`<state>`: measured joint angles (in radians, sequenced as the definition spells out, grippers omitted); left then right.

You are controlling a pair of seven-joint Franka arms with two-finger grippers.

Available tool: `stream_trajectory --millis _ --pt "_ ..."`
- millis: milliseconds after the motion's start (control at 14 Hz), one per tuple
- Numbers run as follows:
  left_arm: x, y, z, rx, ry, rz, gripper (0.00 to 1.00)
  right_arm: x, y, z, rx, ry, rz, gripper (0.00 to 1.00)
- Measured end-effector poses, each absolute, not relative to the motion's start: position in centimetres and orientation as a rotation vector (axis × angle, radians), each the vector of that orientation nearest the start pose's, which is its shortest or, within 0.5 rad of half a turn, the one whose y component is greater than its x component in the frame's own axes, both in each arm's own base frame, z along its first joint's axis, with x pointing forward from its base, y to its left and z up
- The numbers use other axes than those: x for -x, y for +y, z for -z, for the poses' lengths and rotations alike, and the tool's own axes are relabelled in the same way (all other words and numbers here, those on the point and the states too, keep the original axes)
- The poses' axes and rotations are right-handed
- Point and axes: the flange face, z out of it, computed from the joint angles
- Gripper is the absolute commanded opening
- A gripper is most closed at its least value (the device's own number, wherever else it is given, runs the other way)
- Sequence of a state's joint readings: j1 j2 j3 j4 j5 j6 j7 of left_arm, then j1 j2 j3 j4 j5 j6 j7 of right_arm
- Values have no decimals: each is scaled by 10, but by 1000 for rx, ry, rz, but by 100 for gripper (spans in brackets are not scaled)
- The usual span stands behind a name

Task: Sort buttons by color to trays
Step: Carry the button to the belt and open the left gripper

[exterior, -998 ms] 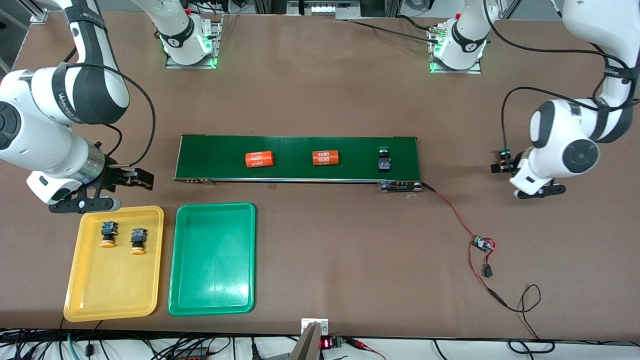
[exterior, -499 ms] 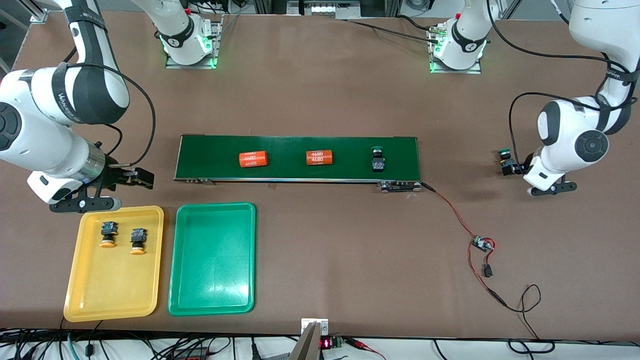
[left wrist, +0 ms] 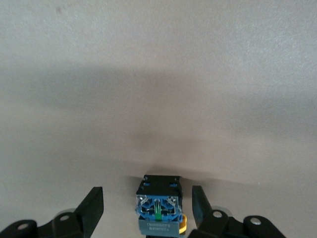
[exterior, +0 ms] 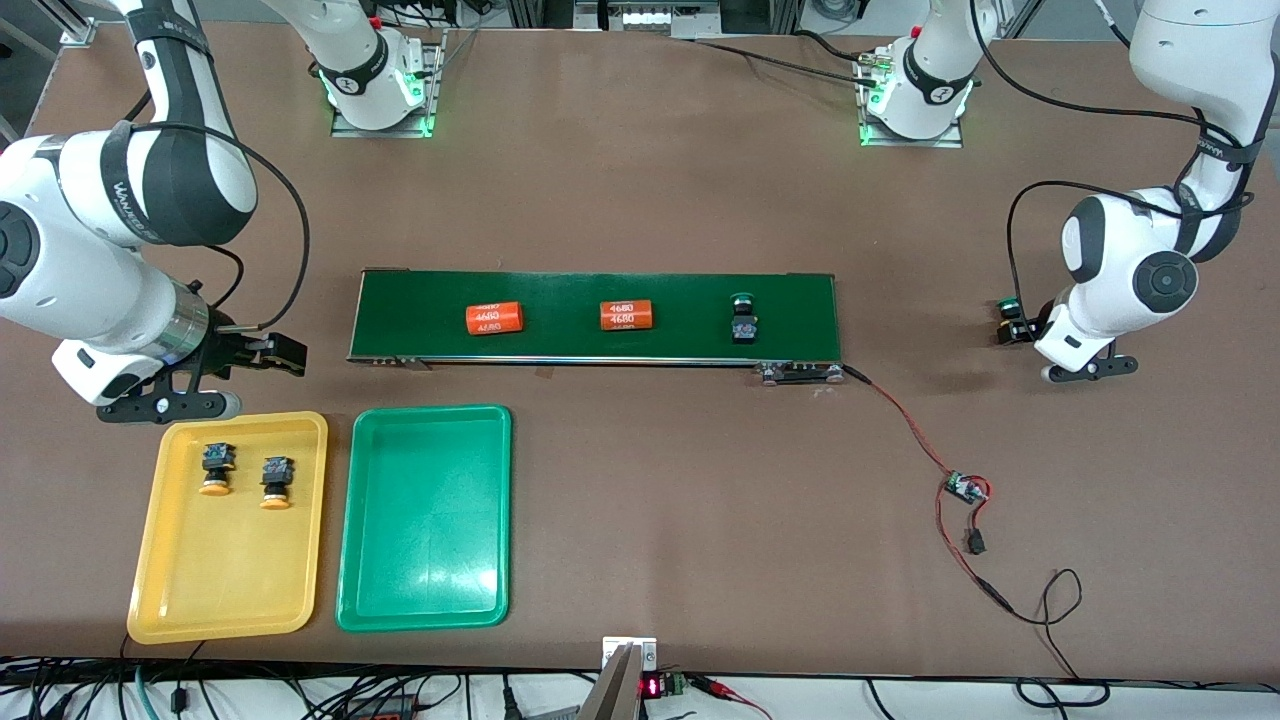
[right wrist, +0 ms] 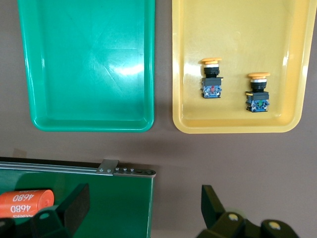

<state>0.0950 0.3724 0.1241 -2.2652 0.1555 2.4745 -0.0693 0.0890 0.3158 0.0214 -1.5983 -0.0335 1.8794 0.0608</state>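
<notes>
Front view: the conveyor belt (exterior: 596, 317) lies across the middle of the table (exterior: 640, 200), with bare brown surface on all sides. Nearer the camera, toward the right arm's end, the yellow tray (exterior: 170, 590) and green tray (exterior: 425, 560) sit side by side, just apart. Two yellow-capped buttons (exterior: 215, 468) lie in the yellow tray; the green tray holds nothing. On the belt are two orange cylinders (exterior: 494, 318) and a green-capped button (exterior: 743, 322) near the left arm's end. A second green-capped button (exterior: 1008, 322) sits on the table off that belt end, at the left gripper (exterior: 1022, 332), whose fingers are mostly hidden here. The right gripper (exterior: 272, 355) waits above the gap between belt end and yellow tray.

Left wrist view: the button (left wrist: 158, 208) lies between the left gripper's (left wrist: 147, 208) fingers (left wrist: 92, 208), with a gap on each side; they are parted and do not touch it.

Right wrist view: the right gripper's (right wrist: 143, 206) fingers (right wrist: 75, 206) stand wide apart, holding nothing, over the belt corner (right wrist: 124, 198). Both trays (right wrist: 89, 119) show, the yellow one (right wrist: 237, 126) with its two buttons (right wrist: 211, 78).
</notes>
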Motion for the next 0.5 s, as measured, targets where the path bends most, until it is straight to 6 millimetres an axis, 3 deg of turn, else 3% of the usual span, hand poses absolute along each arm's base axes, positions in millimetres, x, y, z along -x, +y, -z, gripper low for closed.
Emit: stream_trajectory --millis 214,499 --pt "-502 114 -177 3003 -233 -281 42 -647 68 -446 3168 -94 -52 100" --pt "-503 110 -176 3033 -296 -279 24 -646 69 -446 3167 -98 -52 100"
